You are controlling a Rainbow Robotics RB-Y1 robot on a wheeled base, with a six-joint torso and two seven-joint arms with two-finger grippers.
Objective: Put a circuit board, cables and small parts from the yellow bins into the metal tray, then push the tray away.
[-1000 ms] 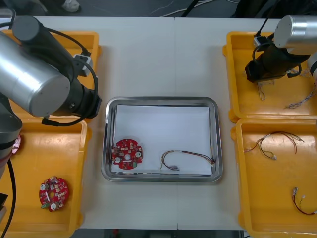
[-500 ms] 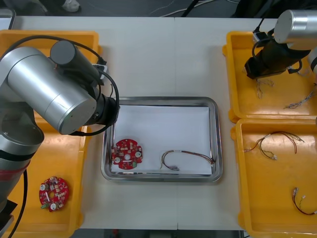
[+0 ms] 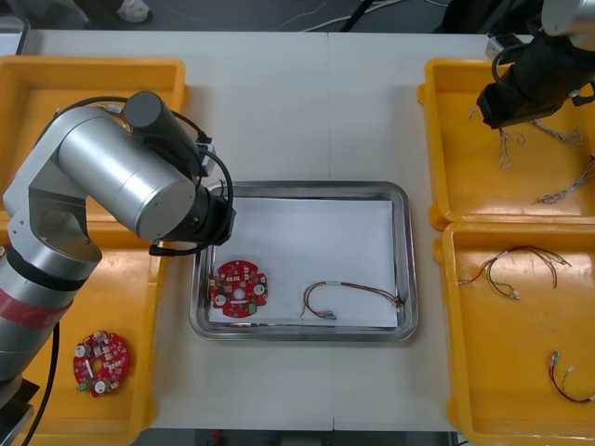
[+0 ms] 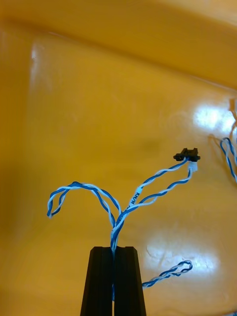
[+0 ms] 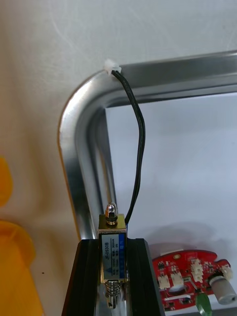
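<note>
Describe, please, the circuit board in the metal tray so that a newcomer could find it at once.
Find the metal tray at the middle of the table, between the yellow bins. Inside it, at the corner nearest the robot's left, lies a round red circuit board, beside a cable. A second board lies in a yellow bin; only this one is in the tray.

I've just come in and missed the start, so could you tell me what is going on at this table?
The robot is filling the metal tray. Its left gripper, at the tray's left rim, has its fingers shut on a small metal part with a black cable trailing from it. Its right gripper holds a twisted blue and white cable over the far right yellow bin. A red circuit board and another cable already lie in the tray.
</note>
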